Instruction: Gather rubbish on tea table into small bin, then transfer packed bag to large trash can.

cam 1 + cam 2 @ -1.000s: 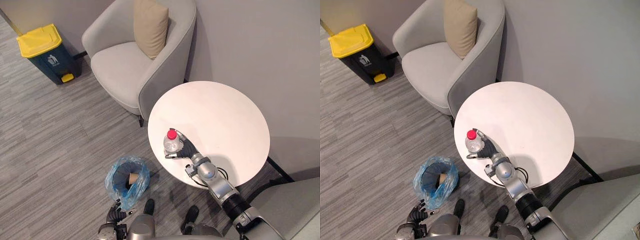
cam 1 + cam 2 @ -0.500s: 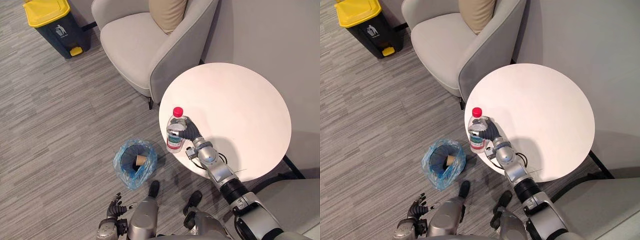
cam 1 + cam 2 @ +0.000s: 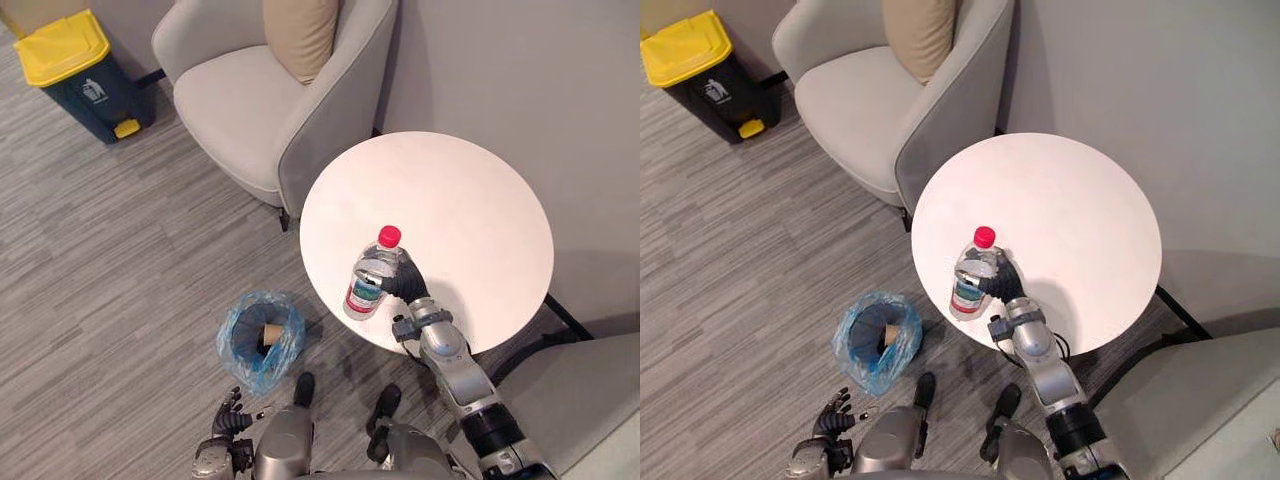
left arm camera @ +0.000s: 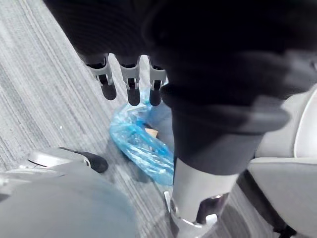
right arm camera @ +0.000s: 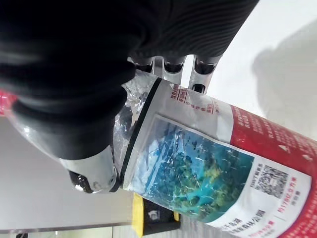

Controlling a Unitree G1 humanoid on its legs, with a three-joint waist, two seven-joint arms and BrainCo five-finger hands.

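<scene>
My right hand (image 3: 403, 280) is shut on a clear plastic bottle (image 3: 370, 275) with a red cap and a red and blue label, lifted and tilted above the near left edge of the round white tea table (image 3: 470, 200). In the right wrist view the fingers (image 5: 200, 72) and thumb wrap the bottle (image 5: 208, 173). On the floor left of the table stands the small bin (image 3: 260, 337) lined with a blue bag, a paper cup (image 3: 268, 334) inside it. My left hand (image 3: 228, 420) hangs low near the floor, fingers (image 4: 130, 88) relaxed, the bin (image 4: 141, 141) beyond them. The large yellow-lidded trash can (image 3: 70, 75) stands far left.
A grey armchair (image 3: 260, 100) with a beige cushion (image 3: 300, 30) stands behind the table, against the wall. Grey striped carpet (image 3: 110, 260) stretches between the small bin and the large trash can.
My right hand has lifted the bottle off the table edge and tilted it, cap shifted to the right. The camera has swung, shifting the whole scene. The left hand stays low.
</scene>
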